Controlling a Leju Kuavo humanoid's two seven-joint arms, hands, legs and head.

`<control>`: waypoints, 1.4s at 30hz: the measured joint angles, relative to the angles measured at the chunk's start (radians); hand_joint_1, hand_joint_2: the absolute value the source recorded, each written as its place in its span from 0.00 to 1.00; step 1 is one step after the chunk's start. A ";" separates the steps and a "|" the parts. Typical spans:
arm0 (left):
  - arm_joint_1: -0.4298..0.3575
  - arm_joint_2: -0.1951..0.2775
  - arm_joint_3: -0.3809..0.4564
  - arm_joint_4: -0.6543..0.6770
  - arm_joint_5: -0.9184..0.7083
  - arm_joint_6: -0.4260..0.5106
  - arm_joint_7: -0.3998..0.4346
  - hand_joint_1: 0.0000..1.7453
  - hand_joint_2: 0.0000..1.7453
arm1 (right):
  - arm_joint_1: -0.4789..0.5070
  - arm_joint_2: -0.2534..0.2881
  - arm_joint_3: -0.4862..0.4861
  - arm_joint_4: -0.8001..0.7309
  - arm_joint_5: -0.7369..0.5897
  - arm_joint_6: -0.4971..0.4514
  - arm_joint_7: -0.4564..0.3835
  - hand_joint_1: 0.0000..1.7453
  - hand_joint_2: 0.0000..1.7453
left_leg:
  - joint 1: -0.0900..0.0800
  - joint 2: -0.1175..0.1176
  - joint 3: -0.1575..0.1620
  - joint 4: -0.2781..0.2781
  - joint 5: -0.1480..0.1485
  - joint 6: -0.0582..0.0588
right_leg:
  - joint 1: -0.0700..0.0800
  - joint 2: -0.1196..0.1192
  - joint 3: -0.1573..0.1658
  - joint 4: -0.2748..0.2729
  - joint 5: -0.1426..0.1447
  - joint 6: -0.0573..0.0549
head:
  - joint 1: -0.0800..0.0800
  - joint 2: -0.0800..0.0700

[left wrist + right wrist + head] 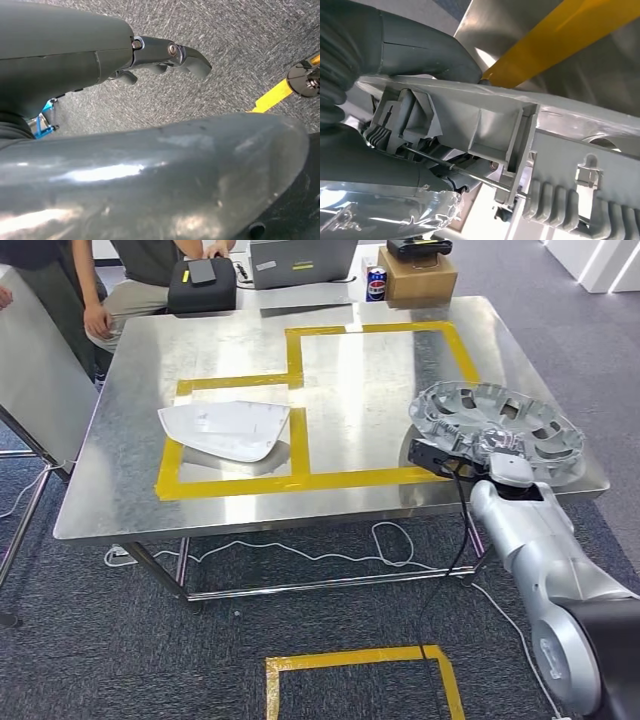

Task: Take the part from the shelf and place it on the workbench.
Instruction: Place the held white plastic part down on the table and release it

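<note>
Head view: one grey part in right robot hand, one workbench.

Silver, grey and yellow on a speckled grey floor

The workbench is bright brushed silver, marked with yellow tape in rectangular outlines; more yellow tape edges a box on the near floor. The carpet is dark grey with a fine pale fleck. The part at the right is pale silver-grey, ribbed underneath. A white panel lies at the left. The right hand is dark grey, as is the left hand. At the far side stand a blue can and a tan cardboard box.
</note>
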 joint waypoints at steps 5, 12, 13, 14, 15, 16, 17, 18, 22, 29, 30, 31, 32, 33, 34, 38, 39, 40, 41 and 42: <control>0.003 0.002 0.000 0.000 0.011 0.002 -0.006 0.00 0.00 | -0.008 -0.030 -0.031 0.000 -0.012 -0.024 0.004 1.00 1.00 | 0.000 0.000 0.000 0.000 0.000 0.000 | 0.000 0.001 -0.001 0.000 0.000 0.000 | 0.000 0.000; 0.011 0.001 0.000 0.000 0.030 0.010 -0.007 0.00 0.00 | -0.013 -0.063 -0.061 0.000 0.001 -0.046 0.009 1.00 1.00 | 0.000 0.000 -0.001 0.000 0.000 0.000 | 0.001 0.001 -0.001 0.000 0.000 0.000 | 0.000 0.000; 0.011 0.000 0.000 0.000 0.032 0.010 -0.007 0.00 0.00 | -0.014 -0.065 -0.062 0.000 0.004 -0.045 0.009 1.00 1.00 | 0.000 0.000 -0.001 0.000 0.000 0.000 | 0.001 0.001 -0.001 0.000 0.000 0.000 | 0.000 0.000; 0.011 0.000 0.000 0.000 0.033 0.010 -0.008 0.00 0.00 | -0.014 -0.066 -0.063 0.000 0.007 -0.044 0.009 1.00 1.00 | 0.000 0.000 -0.001 0.000 0.000 0.000 | 0.001 0.001 -0.001 0.000 0.000 0.000 | 0.000 0.000; 0.011 0.000 0.000 0.000 0.035 0.010 -0.008 0.00 0.00 | -0.015 -0.067 -0.063 0.000 0.011 -0.042 0.009 1.00 1.00 | 0.000 0.000 -0.001 0.000 0.000 0.000 | 0.001 0.001 -0.001 0.000 0.000 0.000 | 0.000 0.000; 0.011 0.000 0.001 0.000 0.036 0.011 -0.009 0.00 0.00 | -0.017 -0.067 -0.063 0.000 0.016 -0.039 0.009 1.00 1.00 | 0.000 0.000 -0.001 0.000 0.000 0.000 | 0.000 0.001 -0.001 0.000 0.000 0.000 | 0.000 0.000; 0.012 0.000 0.001 0.000 0.036 0.012 -0.009 0.00 0.00 | -0.020 -0.067 -0.063 0.000 0.023 -0.032 0.011 1.00 1.00 | 0.000 0.000 -0.001 0.000 0.000 0.000 | 0.000 0.001 -0.001 0.000 0.000 0.000 | 0.000 0.000; 0.012 0.000 0.001 0.000 0.037 0.013 -0.010 0.00 0.00 | -0.026 -0.066 -0.063 0.000 0.030 -0.023 0.016 1.00 1.00 | 0.000 0.000 -0.001 0.000 0.000 0.000 | 0.000 0.001 -0.001 0.000 0.000 0.000 | 0.000 0.000; 0.013 0.000 0.001 0.000 0.039 0.013 -0.013 0.00 0.00 | -0.082 -0.063 -0.062 0.001 0.072 0.027 0.062 1.00 1.00 | 0.000 0.000 -0.003 0.000 0.001 0.000 | 0.000 0.001 -0.003 0.000 0.001 0.001 | 0.000 0.000; 0.018 0.002 0.001 0.000 0.031 0.008 -0.024 0.00 0.00 | -0.134 -0.065 -0.062 0.001 0.091 0.043 0.080 1.00 1.00 | 0.000 0.000 -0.003 0.000 0.001 0.000 | 0.000 0.001 -0.003 0.000 0.001 0.001 | 0.000 0.000; 0.017 0.002 0.001 0.000 0.030 0.007 -0.026 0.00 0.00 | -0.134 -0.063 -0.062 0.001 0.091 0.041 0.076 1.00 1.00 | 0.000 0.000 -0.003 0.000 0.001 0.000 | 0.000 0.001 -0.003 0.000 0.001 0.001 | 0.000 0.000; 0.017 0.002 0.001 0.000 0.030 0.006 -0.027 0.00 0.00 | -0.134 -0.060 -0.062 0.001 0.091 0.039 0.071 1.00 1.00 | 0.000 0.000 -0.003 0.000 0.001 0.000 | 0.000 0.001 -0.004 0.000 0.001 0.001 | 0.000 0.000; 0.017 0.002 0.001 0.000 0.030 0.006 -0.028 0.00 0.00 | -0.134 -0.057 -0.062 0.001 0.091 0.037 0.066 1.00 1.00 | 0.000 0.000 -0.003 0.000 0.001 0.000 | 0.000 0.001 -0.004 0.000 0.001 0.001 | 0.000 0.000; 0.017 0.002 0.001 0.000 0.030 0.005 -0.028 0.00 0.00 | -0.134 -0.053 -0.062 0.001 0.092 0.036 0.060 1.00 1.00 | 0.000 0.000 -0.003 0.000 0.001 0.000 | 0.000 0.001 -0.004 0.000 0.001 0.001 | 0.000 0.000; 0.017 0.002 0.001 0.000 0.030 0.004 -0.029 0.00 0.00 | -0.134 -0.049 -0.061 0.001 0.096 0.035 0.053 1.00 1.00 | 0.000 0.000 -0.004 0.000 0.001 0.000 | 0.000 0.001 -0.004 0.000 0.001 0.001 | 0.000 0.000; 0.017 0.002 0.001 0.000 0.029 0.002 -0.031 0.00 0.00 | -0.134 -0.024 -0.060 0.004 0.106 0.035 0.012 1.00 1.00 | 0.000 0.000 -0.004 0.000 0.001 0.000 | 0.000 0.002 -0.004 0.000 0.001 0.001 | 0.000 0.000; 0.017 0.002 0.001 0.000 0.029 0.000 -0.032 0.00 0.00 | -0.133 -0.014 -0.060 0.004 0.105 0.035 -0.005 1.00 1.00 | 0.000 0.000 -0.004 0.000 0.001 0.000 | 0.001 0.002 -0.005 0.000 0.001 0.000 | 0.000 0.000; 0.017 0.003 0.001 -0.001 0.029 -0.002 -0.033 0.00 0.00 | -0.132 -0.003 -0.060 0.004 0.103 0.034 -0.021 1.00 1.00 | 0.001 0.000 -0.004 0.000 0.001 0.000 | 0.001 0.002 -0.005 0.000 0.001 0.000 | 0.000 0.000; 0.016 0.003 0.001 -0.001 0.028 -0.003 -0.034 0.00 0.00 | -0.131 0.009 -0.060 0.004 0.101 0.033 -0.034 1.00 1.00 | 0.001 0.001 -0.004 0.000 0.001 -0.001 | 0.001 0.003 -0.005 0.000 0.002 0.000 | 0.000 0.000; 0.015 0.003 0.001 -0.001 0.028 -0.005 -0.035 0.00 0.00 | -0.129 0.022 -0.059 0.005 0.101 0.031 -0.045 1.00 1.00 | 0.001 0.001 -0.004 0.000 0.001 -0.001 | 0.001 0.003 -0.005 0.000 0.002 0.000 | 0.000 0.000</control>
